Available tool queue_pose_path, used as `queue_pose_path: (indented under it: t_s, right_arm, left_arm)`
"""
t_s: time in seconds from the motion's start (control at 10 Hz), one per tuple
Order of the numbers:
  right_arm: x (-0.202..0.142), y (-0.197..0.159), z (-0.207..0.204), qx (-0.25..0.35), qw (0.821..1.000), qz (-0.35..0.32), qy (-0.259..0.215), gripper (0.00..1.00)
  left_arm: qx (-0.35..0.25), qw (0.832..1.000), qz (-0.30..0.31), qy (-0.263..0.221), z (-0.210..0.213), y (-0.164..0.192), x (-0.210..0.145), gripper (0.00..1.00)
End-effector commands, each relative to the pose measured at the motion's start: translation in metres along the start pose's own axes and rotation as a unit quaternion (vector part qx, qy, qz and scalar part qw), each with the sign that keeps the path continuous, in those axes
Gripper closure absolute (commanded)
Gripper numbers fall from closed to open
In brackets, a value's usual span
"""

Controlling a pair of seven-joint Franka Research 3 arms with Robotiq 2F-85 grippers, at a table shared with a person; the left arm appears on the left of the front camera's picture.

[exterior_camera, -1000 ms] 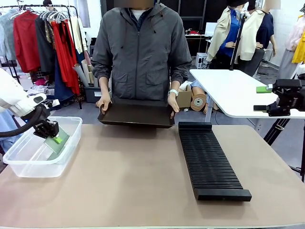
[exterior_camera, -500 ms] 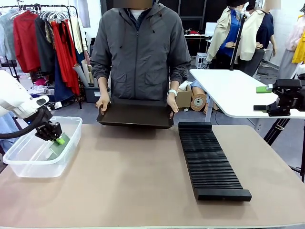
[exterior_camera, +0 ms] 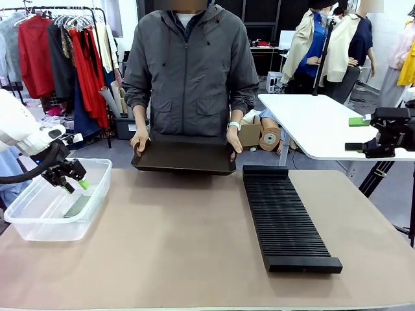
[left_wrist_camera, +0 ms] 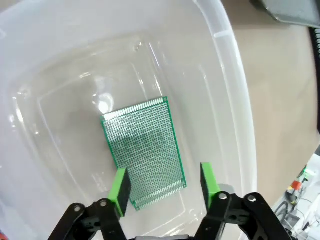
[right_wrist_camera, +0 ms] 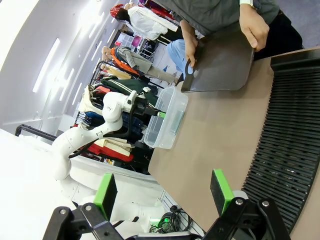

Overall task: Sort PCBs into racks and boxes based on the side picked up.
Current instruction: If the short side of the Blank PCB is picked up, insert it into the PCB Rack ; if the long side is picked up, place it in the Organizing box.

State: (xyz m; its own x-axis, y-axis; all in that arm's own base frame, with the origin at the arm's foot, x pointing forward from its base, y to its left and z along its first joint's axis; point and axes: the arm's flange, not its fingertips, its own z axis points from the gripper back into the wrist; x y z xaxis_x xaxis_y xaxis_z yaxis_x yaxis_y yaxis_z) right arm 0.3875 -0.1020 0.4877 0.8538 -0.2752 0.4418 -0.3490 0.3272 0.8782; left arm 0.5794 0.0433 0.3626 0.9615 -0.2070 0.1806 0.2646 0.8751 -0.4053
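Note:
A pale green PCB [exterior_camera: 76,206] [left_wrist_camera: 145,150] lies flat on the bottom of the clear tub [exterior_camera: 45,228] [left_wrist_camera: 234,85] at the table's left. Just above it, over the tub's far part, my left gripper [exterior_camera: 72,181] [left_wrist_camera: 164,186] hangs open and holds nothing. The long black ribbed rack [exterior_camera: 285,220] [right_wrist_camera: 295,135] lies right of the table's middle with nothing in its slots. Beyond the table's right edge, my right gripper [exterior_camera: 356,134] [right_wrist_camera: 163,191] is held high, open and bare. In the right wrist view the tub [right_wrist_camera: 172,112] sits far off beside my left arm.
A person at the far side holds a flat black tray [exterior_camera: 185,157] [right_wrist_camera: 220,65] in both hands at the table's far edge. A white side table [exterior_camera: 318,126] stands behind at the right. The brown tabletop [exterior_camera: 168,246] stretches between tub and rack.
My left gripper let go of the PCB inside the tub and rose a little. The board now lies on the tub's bottom. The right arm has not moved.

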Motion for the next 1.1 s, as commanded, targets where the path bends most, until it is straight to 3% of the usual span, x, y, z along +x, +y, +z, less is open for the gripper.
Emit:
queue_pose_path:
  t_s: [0.0,1.0]
  right_arm:
    - [0.001,0.002,0.0,0.003,1.0,0.002,-0.001,0.0]
    - [0.001,0.002,0.0,0.003,1.0,0.002,-0.001,0.0]
  left_arm:
    - [0.032,0.999,0.001,-0.007,0.018,-0.008,-0.003,0.0]
    - [0.046,0.999,-0.009,-0.016,0.029,-0.012,-0.005,0.0]
